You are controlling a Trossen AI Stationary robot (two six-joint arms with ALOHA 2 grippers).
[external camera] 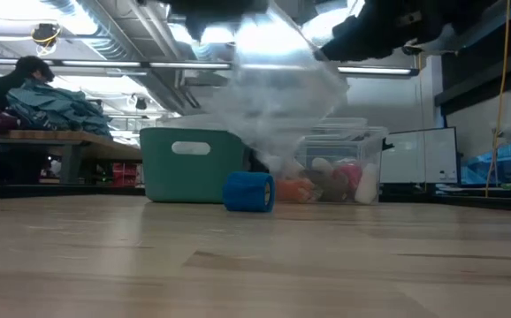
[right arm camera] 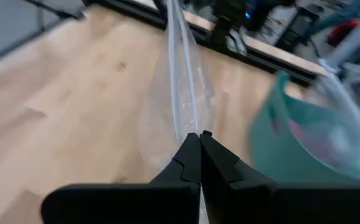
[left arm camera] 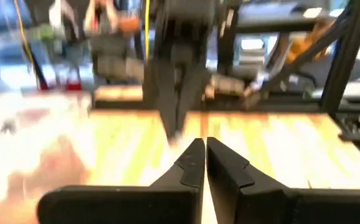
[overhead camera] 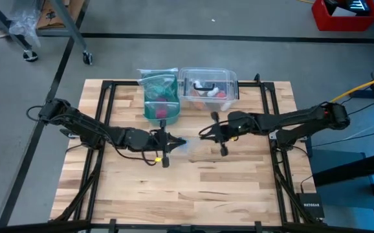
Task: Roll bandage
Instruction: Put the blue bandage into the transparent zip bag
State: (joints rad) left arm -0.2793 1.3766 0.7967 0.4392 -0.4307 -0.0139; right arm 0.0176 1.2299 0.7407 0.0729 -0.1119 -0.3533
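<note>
Blue bandage (external camera: 248,192) on table (overhead camera: 193,188); both pincers (right arm camera: 200,134) (left arm camera: 205,142) pinch clear bag (external camera: 282,97); "NETGEAR" box (overhead camera: 311,208).

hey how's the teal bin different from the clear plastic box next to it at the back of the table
The teal bin is opaque with solid coloured walls; the clear plastic box is see-through, so the pink-red and white items inside show from the side. In the high view the teal bin is the narrower and the clear plastic box the wider. The teal bin holds clear plastic wrapping sticking up past its rim; the box's contents sit low. Both stand upright, side by side, on the wooden table.
</note>
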